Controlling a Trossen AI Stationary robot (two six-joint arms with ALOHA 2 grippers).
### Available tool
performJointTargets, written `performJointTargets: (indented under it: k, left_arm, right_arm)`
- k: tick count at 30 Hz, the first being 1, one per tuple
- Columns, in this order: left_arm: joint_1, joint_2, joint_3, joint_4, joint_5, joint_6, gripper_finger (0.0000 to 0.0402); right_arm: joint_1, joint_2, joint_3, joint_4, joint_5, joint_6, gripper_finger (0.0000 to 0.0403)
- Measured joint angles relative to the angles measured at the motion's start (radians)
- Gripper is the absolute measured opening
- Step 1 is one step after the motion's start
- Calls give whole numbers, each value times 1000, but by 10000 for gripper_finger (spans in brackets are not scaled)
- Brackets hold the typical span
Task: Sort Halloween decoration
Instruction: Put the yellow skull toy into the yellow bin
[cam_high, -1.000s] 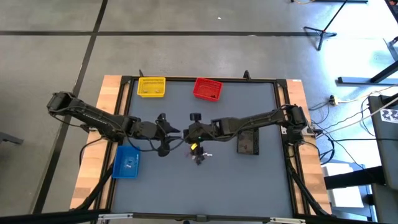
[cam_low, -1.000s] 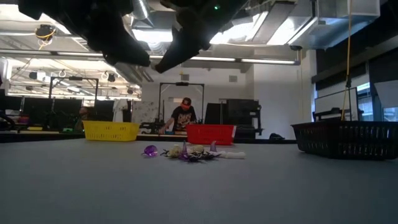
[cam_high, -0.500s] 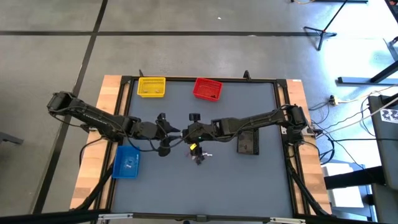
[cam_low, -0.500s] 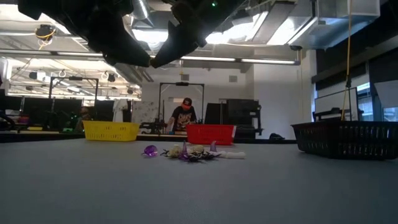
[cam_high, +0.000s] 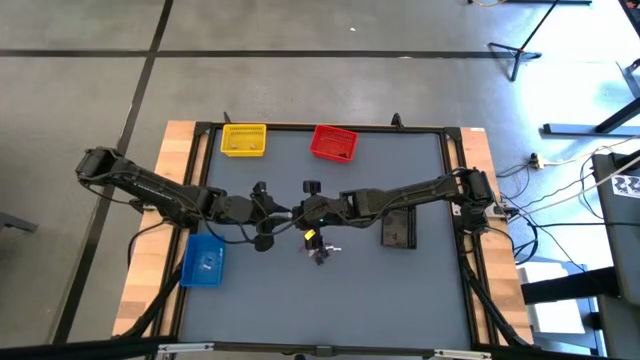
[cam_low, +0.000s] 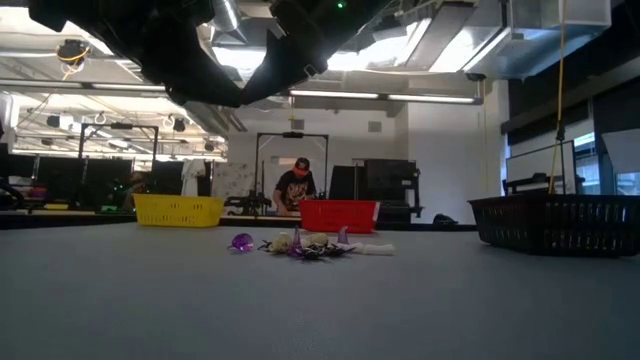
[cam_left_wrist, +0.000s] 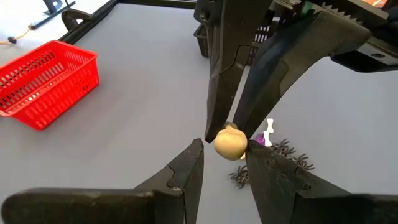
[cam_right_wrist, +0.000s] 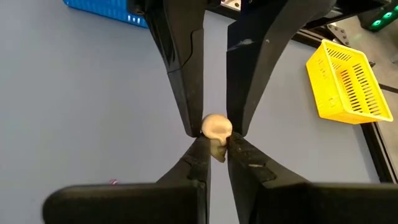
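Little had moved since a second earlier: in the high view both arms sat where they were, meeting at table centre, and only in the low view had the right arm's dark shape overhead drifted slightly up and left, closer against the left arm's.

Right gripper (cam_right_wrist: 214, 146) was clamped on a pale tan skull (cam_right_wrist: 216, 128), fingertips nearly together, pinching its lower end. Left gripper (cam_left_wrist: 225, 154) faced it tip to tip, fingers apart on either side of the skull (cam_left_wrist: 231, 142); whether they touched it, could not tell. Skull held in the air above the table (cam_high: 400, 290), between the two grippers.

Rest of the trinkets (cam_low: 305, 244) lay in a small heap on the table, just below the meeting point in the high view (cam_high: 320, 248): purple, white and dark spider-like pieces. Heap unchanged from earlier frames.

Yellow bin (cam_high: 243, 139) and red bin (cam_high: 334, 143) stood near the far edge, side by side but apart. Blue bin (cam_high: 205, 259) lay under the left arm, black bin (cam_high: 398, 228) under the right. None had shifted.

Person (cam_low: 295, 187) stood at a bench in the room behind.
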Motion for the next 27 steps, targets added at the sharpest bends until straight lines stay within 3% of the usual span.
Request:
performJointTargets:
  k: [5, 17, 27]
  left_arm:
    - [0, 0, 0, 0, 0, 0, 108]
    - [0, 0, 0, -3, 0, 0, 48]
    - [0, 0, 0, -5, -2, -1, 41]
  right_arm:
    - [0, 0, 0, -1, 0, 0, 35]
    - [0, 0, 0, -5, 0, 0, 35]
    - [0, 0, 0, -4, 0, 0, 35]
